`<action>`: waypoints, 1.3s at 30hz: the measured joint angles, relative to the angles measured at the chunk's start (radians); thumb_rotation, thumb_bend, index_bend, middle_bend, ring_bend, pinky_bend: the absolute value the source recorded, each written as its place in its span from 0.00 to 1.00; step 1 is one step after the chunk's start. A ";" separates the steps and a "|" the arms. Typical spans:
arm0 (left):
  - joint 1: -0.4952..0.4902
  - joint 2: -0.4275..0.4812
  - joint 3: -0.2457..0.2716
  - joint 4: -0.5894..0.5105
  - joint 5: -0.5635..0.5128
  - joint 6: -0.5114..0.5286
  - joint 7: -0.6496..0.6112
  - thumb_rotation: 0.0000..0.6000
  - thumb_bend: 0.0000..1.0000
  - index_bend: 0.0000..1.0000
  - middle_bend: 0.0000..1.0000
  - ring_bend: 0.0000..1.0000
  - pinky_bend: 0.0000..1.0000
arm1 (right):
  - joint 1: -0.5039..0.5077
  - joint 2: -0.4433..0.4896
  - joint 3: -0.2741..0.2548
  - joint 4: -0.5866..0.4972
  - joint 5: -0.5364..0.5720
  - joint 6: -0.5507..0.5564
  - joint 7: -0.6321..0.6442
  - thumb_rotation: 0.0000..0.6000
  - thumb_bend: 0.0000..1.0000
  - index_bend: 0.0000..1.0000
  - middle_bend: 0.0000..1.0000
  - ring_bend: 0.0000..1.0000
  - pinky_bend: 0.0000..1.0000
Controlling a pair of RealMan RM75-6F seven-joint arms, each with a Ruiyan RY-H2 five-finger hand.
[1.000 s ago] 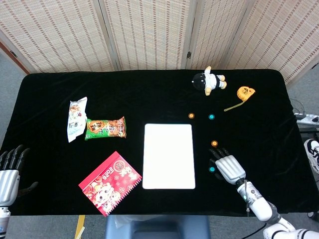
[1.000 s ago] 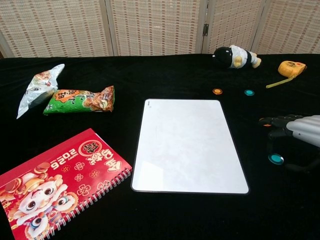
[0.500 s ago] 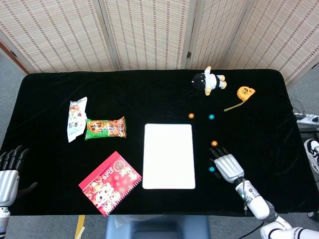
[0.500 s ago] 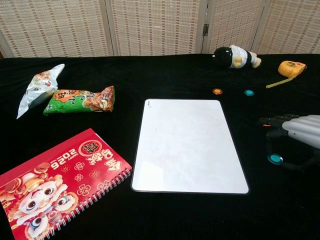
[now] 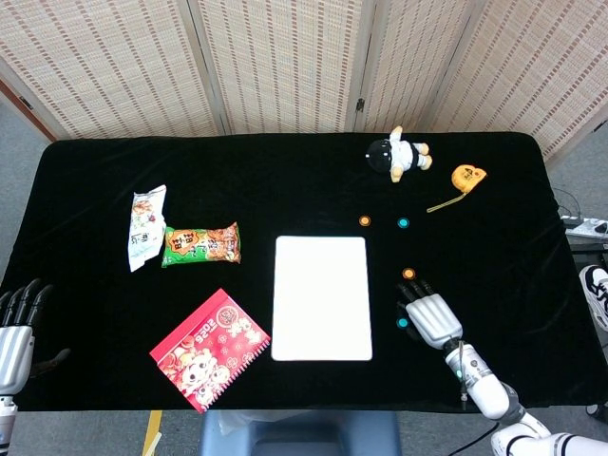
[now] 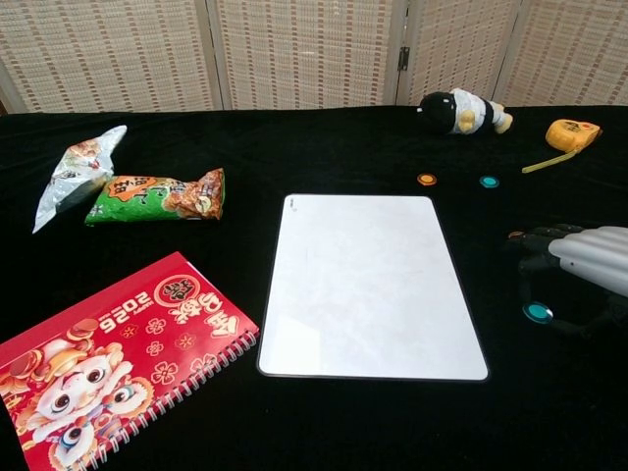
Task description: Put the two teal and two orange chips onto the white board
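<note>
The white board point(image 5: 321, 297) point(image 6: 368, 285) lies flat mid-table with nothing on it. Beyond its far right corner sit an orange chip point(image 5: 365, 220) point(image 6: 426, 180) and a teal chip point(image 5: 403, 223) point(image 6: 489, 182). A second orange chip point(image 5: 408, 274) lies just past my right hand's fingertips. My right hand point(image 5: 429, 313) point(image 6: 579, 260) rests palm down, fingers spread, right of the board. The second teal chip point(image 5: 403, 323) point(image 6: 536, 313) lies on the cloth between its thumb and a finger, not lifted. My left hand point(image 5: 17, 328) hangs open at the table's near left edge, holding nothing.
A red spiral calendar point(image 5: 209, 349) lies at the near left. A green snack bag point(image 5: 200, 244) and a white packet point(image 5: 145, 226) are at the left. A plush toy point(image 5: 399, 154) and a yellow tape measure point(image 5: 466, 178) sit at the far right.
My right hand has drifted slightly left toward the board, and the teal chip under it has shifted a little left with it. The left hand has sunk slightly lower.
</note>
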 measured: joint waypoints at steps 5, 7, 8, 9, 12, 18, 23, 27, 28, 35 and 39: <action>0.001 0.000 0.000 0.004 0.000 0.001 -0.005 1.00 0.10 0.00 0.00 0.00 0.00 | -0.002 0.018 0.002 -0.025 -0.008 0.019 0.004 1.00 0.29 0.51 0.09 0.01 0.01; 0.001 0.001 -0.001 0.003 0.001 0.002 -0.006 1.00 0.10 0.00 0.00 0.00 0.00 | -0.001 0.031 0.004 -0.044 -0.015 0.027 0.005 1.00 0.29 0.51 0.09 0.01 0.01; 0.002 0.002 -0.001 0.002 0.001 0.004 -0.006 1.00 0.10 0.00 0.00 0.00 0.00 | 0.000 0.042 0.006 -0.061 -0.020 0.032 0.006 1.00 0.29 0.51 0.09 0.01 0.01; 0.002 0.003 -0.002 0.001 0.002 0.005 -0.006 1.00 0.10 0.00 0.00 0.00 0.00 | 0.002 0.050 0.008 -0.074 -0.024 0.034 0.007 1.00 0.29 0.51 0.09 0.01 0.01; 0.003 0.005 -0.004 -0.002 0.003 0.011 -0.003 1.00 0.10 0.00 0.00 0.00 0.00 | 0.022 0.074 0.021 -0.123 -0.036 0.030 0.006 1.00 0.29 0.51 0.09 0.01 0.01; 0.001 0.013 -0.004 -0.018 0.011 0.012 0.008 1.00 0.10 0.00 0.00 0.00 0.00 | 0.115 0.063 0.075 -0.187 -0.035 -0.035 -0.047 1.00 0.29 0.51 0.09 0.01 0.01; -0.002 0.020 -0.004 -0.032 0.016 0.013 0.017 1.00 0.10 0.00 0.00 0.00 0.00 | 0.196 0.008 0.111 -0.206 0.017 -0.111 -0.135 1.00 0.29 0.51 0.09 0.01 0.01; 0.000 0.022 -0.004 -0.034 0.014 0.014 0.018 1.00 0.10 0.00 0.00 0.00 0.00 | 0.244 -0.051 0.125 -0.196 0.073 -0.154 -0.215 1.00 0.29 0.51 0.08 0.01 0.01; 0.001 0.022 -0.003 -0.034 0.014 0.014 0.018 1.00 0.10 0.00 0.00 0.00 0.00 | 0.254 -0.065 0.127 -0.192 0.087 -0.161 -0.233 1.00 0.29 0.50 0.08 0.01 0.01; 0.006 0.021 -0.002 -0.025 0.011 0.017 0.009 1.00 0.10 0.00 0.00 0.00 0.00 | 0.311 -0.146 0.121 -0.165 0.152 -0.179 -0.326 1.00 0.29 0.17 0.05 0.05 0.00; 0.005 0.020 -0.002 -0.023 0.012 0.017 0.006 1.00 0.10 0.00 0.00 0.00 0.00 | 0.309 -0.139 0.121 -0.171 0.155 -0.150 -0.316 1.00 0.29 0.08 0.04 0.07 0.00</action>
